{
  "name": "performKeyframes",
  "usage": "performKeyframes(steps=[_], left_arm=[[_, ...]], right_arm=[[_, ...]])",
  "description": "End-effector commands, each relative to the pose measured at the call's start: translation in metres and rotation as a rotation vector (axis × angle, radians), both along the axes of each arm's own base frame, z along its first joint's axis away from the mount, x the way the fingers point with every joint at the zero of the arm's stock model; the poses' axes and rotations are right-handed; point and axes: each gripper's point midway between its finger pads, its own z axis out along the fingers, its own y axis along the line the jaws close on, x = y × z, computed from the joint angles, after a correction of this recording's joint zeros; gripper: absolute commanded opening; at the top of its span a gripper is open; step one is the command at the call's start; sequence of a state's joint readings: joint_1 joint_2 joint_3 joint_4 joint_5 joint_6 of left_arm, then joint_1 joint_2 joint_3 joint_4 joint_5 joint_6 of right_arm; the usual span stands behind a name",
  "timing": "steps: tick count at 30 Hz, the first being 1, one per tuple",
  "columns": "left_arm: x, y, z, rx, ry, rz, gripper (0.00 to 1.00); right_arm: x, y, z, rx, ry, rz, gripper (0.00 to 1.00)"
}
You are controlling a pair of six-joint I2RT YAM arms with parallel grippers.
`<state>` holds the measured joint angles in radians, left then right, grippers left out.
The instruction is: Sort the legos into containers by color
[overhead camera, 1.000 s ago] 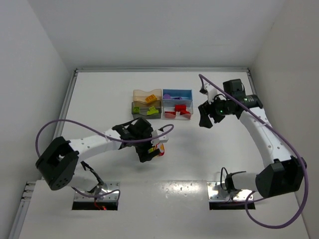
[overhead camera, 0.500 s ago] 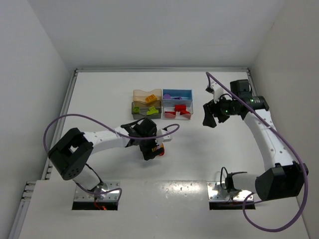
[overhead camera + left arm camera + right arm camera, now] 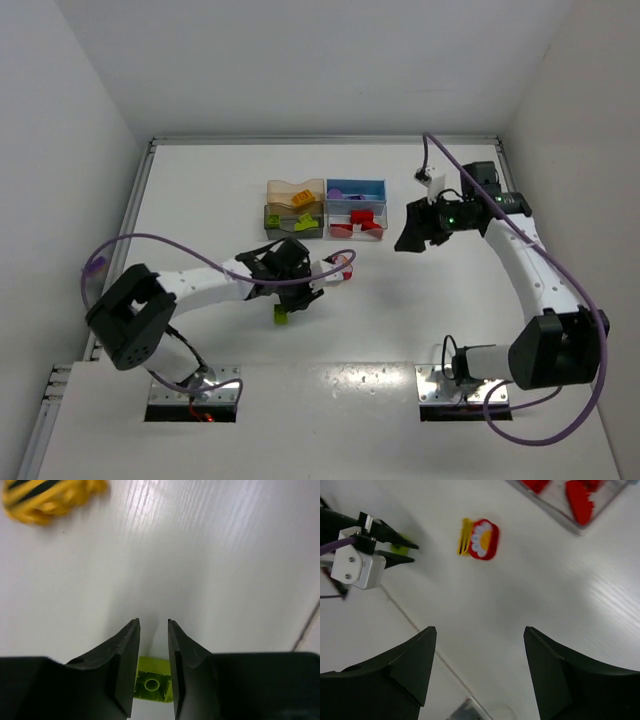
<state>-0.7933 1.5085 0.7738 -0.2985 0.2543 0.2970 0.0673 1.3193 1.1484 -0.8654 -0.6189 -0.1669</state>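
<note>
My left gripper [image 3: 153,622] is low over the table, jaws part open and empty, a lime green lego [image 3: 152,686] lying on the table beyond the fingers with its hollow underside toward the camera. The same green lego [image 3: 281,316] shows at the gripper's lower edge from above. A red lego with a yellow plate [image 3: 479,539] lies loose on the table ahead of those fingers. My right gripper [image 3: 480,628] hangs open and empty above the table, right of the containers. Tan [image 3: 271,189], dark grey [image 3: 269,222], blue [image 3: 383,187] and clear [image 3: 383,226] bins stand in a two-by-two block.
Orange and yellow pieces lie in the tan bin, green ones in the grey bin, purple in the blue bin, red in the clear bin. A purple cable loops from each arm. The table's raised rim runs along the left and back sides.
The left gripper has swung round and closed partway from wide open near the green lego, which now shows. The right arm shifted slightly and its jaws narrowed a little.
</note>
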Motion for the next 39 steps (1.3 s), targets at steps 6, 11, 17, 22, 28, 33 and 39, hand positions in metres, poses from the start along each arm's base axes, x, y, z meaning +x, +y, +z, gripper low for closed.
performKeyframes(steps=[6, 11, 17, 22, 28, 33, 39], left_arm=[[0.000, -0.024, 0.080, -0.261, -0.107, 0.009, 0.40], [0.054, 0.005, 0.113, -0.307, -0.176, 0.321, 0.74], [0.092, 0.056, 0.125, -0.282, -0.292, 0.561, 0.74], [0.089, 0.051, 0.121, -0.300, -0.252, 0.541, 0.75], [0.085, 0.043, 0.102, -0.254, -0.172, 0.522, 0.77], [0.065, 0.047, 0.087, -0.148, -0.128, 0.527, 0.77], [0.056, 0.062, 0.067, -0.058, -0.063, 0.616, 0.77]], right_arm=[[0.001, 0.055, 0.018, 0.399, 0.172, 0.052, 0.70], [0.017, 0.053, 0.021, 0.368, 0.136, 0.060, 0.70], [0.022, 0.050, 0.014, 0.313, 0.122, 0.059, 0.70], [0.011, 0.053, -0.004, 0.171, 0.086, 0.138, 0.70], [-0.004, 0.060, -0.023, 0.015, 0.059, 0.239, 0.70], [0.000, 0.060, -0.026, -0.032, 0.043, 0.245, 0.70], [0.000, 0.056, -0.034, -0.057, 0.048, 0.234, 0.70]])
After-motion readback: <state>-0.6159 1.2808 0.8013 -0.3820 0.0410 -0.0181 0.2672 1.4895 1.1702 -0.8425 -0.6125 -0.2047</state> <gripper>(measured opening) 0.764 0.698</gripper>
